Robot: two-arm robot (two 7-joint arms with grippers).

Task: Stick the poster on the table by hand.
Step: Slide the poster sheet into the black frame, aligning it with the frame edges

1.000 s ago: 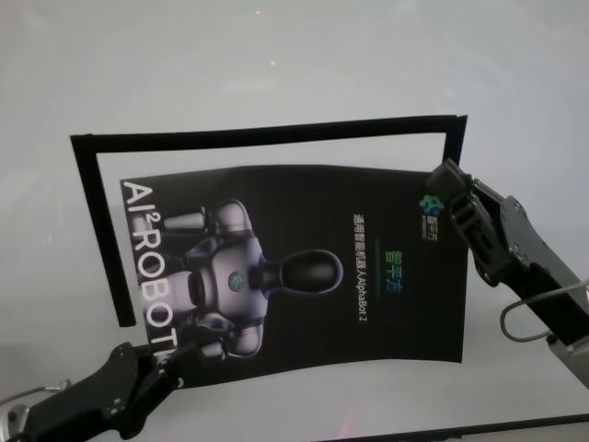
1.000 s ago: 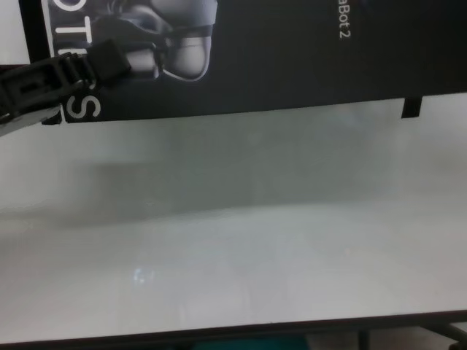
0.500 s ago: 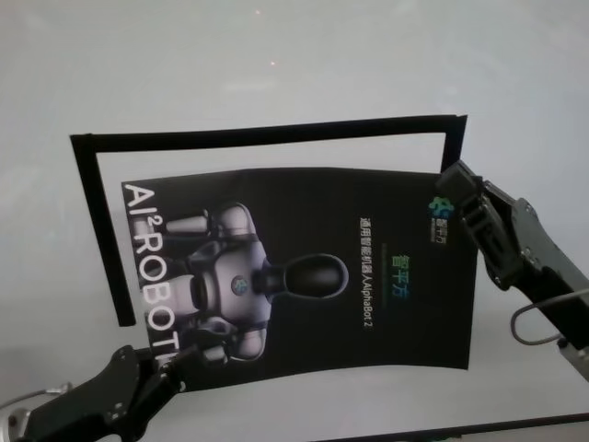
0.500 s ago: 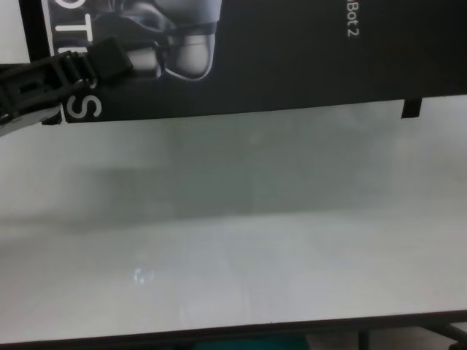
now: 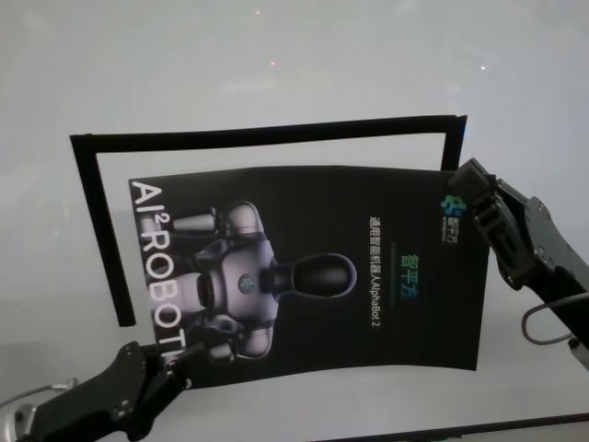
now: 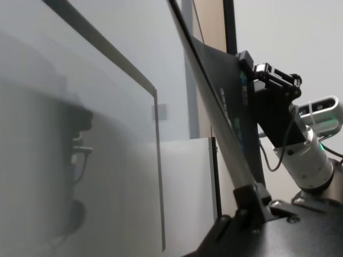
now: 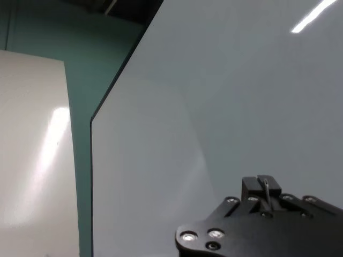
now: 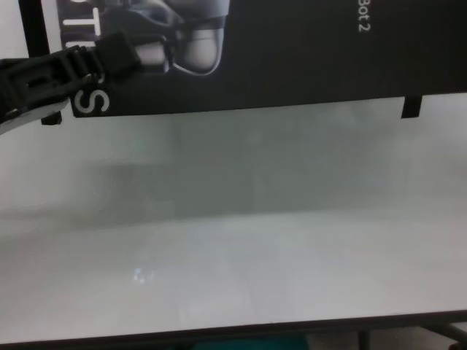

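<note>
My left black gripper clamped the glossy black poster's 7 o'clock corner; right gripper pinched its 2 o'clock corner; bare white table lay open toward 12.

Count on inspection: 1 poster, 1 table, and 2 grippers, the left gripper and the right gripper. Black tape strips on the tabletop: 3 visible segments, forming a partial frame. The poster carries 1 printed robot figure.
</note>
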